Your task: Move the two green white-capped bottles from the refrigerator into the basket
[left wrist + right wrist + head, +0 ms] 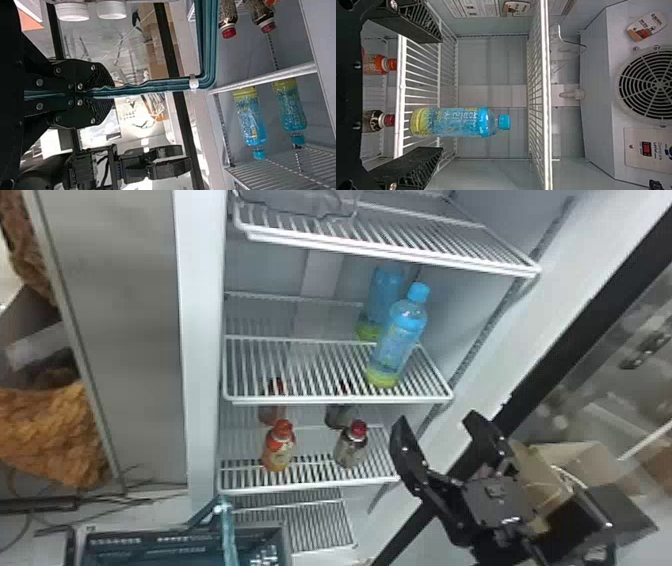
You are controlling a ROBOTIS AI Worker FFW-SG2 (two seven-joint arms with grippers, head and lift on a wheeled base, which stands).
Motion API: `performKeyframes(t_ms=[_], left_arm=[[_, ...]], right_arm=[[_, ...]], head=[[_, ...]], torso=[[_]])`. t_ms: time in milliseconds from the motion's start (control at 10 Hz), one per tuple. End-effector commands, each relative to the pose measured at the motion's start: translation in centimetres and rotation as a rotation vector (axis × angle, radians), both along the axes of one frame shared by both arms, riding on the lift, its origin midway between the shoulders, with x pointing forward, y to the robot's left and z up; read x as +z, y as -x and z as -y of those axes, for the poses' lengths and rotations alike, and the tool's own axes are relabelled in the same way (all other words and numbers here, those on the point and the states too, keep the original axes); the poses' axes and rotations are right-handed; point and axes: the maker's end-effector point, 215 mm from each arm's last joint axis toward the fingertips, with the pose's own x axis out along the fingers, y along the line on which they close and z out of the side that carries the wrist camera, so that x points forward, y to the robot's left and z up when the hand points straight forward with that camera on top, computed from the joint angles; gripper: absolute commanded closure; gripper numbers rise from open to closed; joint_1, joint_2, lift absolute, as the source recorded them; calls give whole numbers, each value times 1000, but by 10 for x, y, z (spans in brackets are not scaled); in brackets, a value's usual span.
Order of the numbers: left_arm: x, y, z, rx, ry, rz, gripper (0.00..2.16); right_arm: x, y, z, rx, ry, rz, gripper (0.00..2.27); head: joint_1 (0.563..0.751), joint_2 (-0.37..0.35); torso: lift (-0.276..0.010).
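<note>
We have the left gripper (112, 93) pressed together on the basket's teal handle (152, 85), pinching one straight stretch. We mark the right gripper (436, 425) as spread wide and empty, both fingers apart from the bottles.

For the task bottles, we see two white caps (71, 12) (111, 10) near the handle in the left wrist view; bodies are cut off, so we cannot tell whether they stand in the basket (145, 557). Basket is low at the front of the refrigerator (200, 340), handle raised.

On the middle shelf (340, 400) we log a front blue bottle (400, 340) and a rear blue bottle (382, 292), both upright; the front one stands ahead of the right gripper's open gap. Upper shelf (395, 255) runs above them. Lower shelf (310, 486) has an orange bottle (279, 450) and a red-capped dark bottle (351, 449), with more behind.

Right arm comes in at lower right in the head view, fingers angled up, beside the lower shelf's right end.
</note>
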Motion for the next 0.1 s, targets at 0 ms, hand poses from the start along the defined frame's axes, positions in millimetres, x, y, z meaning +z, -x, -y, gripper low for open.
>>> performKeyframes(t_ms=[0], left_arm=[[0,0,0,-1,0,0,1173]], right_arm=[[1,0,-1,1,-1,2,68]], head=[[695,-350]], torso=[[-4]])
